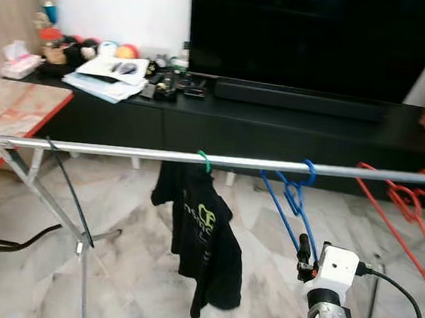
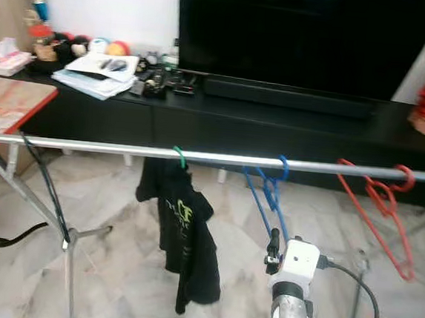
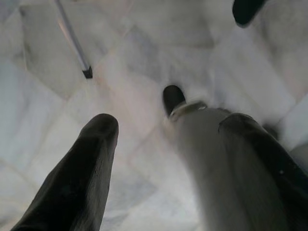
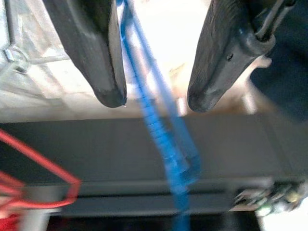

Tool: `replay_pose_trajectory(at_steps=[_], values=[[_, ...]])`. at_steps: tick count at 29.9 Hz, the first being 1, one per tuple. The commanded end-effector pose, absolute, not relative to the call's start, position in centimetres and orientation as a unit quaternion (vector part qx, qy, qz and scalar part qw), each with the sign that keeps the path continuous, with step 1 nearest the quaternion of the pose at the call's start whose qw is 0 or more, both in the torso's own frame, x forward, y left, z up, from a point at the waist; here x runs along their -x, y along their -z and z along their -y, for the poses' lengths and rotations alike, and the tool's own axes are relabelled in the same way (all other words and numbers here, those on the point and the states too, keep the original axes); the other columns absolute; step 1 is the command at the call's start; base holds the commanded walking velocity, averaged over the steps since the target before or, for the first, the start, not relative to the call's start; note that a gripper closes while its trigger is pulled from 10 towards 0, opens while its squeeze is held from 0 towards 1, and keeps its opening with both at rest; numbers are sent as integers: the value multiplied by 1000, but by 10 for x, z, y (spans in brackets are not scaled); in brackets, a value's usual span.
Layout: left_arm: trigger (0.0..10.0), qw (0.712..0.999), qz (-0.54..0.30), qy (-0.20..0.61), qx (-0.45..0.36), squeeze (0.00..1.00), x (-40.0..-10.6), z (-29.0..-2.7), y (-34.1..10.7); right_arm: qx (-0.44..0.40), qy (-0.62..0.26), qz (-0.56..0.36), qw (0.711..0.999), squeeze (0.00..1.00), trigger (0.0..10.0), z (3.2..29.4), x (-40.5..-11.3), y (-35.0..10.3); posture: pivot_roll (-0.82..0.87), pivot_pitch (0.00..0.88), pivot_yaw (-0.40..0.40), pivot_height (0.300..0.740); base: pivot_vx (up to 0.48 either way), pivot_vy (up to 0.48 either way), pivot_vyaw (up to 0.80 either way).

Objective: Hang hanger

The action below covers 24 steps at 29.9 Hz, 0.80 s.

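Right, I see my right gripper (image 4: pixel 154 98) raised below the silver metal rail (image 1: pixel 124 151), fingers spread apart with the blue plastic hanger (image 1: pixel 292 199) between them, untouched. It hangs hooked on the rail, between a black T-shirt (image 1: pixel 202 240) and a red hanger (image 1: pixel 405 209).

rail (image 1: pixel 124 152) - shiny metal | blue hanger (image 1: pixel 292 203) - smooth plastic | floor (image 1: pixel 128 271) - glossy marble

Blue hanger (image 1: pixel 292 199), red hanger (image 1: pixel 409 213), black shirt (image 1: pixel 202 236).
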<state>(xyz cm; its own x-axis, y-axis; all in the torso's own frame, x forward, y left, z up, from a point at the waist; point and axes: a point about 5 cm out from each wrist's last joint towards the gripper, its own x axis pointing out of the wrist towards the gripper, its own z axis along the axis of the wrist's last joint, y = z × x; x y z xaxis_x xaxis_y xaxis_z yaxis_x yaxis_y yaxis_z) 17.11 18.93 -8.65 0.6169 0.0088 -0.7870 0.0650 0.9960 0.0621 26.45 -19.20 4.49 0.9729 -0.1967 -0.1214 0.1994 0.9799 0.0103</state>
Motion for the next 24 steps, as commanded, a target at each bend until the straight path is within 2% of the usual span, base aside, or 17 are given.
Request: replay_pose_trajectory(at_steps=[1,13,18,24], values=[[10000,880,-473,20,-41,0,-153,-186,96,-13,93,-49,994,0,10000,187,-272,-52,12,65,19,740,-270,0,0],[10000,886,-461,32,-35,0,-175,-145,90,-12,100,-56,993,0,10000,189,-272,-50,15,67,14,740,-271,0,0],[10000,882,-469,22,-38,0,-164,-164,94,-13,102,-59,993,0,10000,189,-272,-49,17,68,14,740,-272,0,0],[10000,882,-470,19,-38,0,-163,-167,94,-17,104,-61,993,0,10000,189,-272,-48,18,70,15,740,-271,0,0]])
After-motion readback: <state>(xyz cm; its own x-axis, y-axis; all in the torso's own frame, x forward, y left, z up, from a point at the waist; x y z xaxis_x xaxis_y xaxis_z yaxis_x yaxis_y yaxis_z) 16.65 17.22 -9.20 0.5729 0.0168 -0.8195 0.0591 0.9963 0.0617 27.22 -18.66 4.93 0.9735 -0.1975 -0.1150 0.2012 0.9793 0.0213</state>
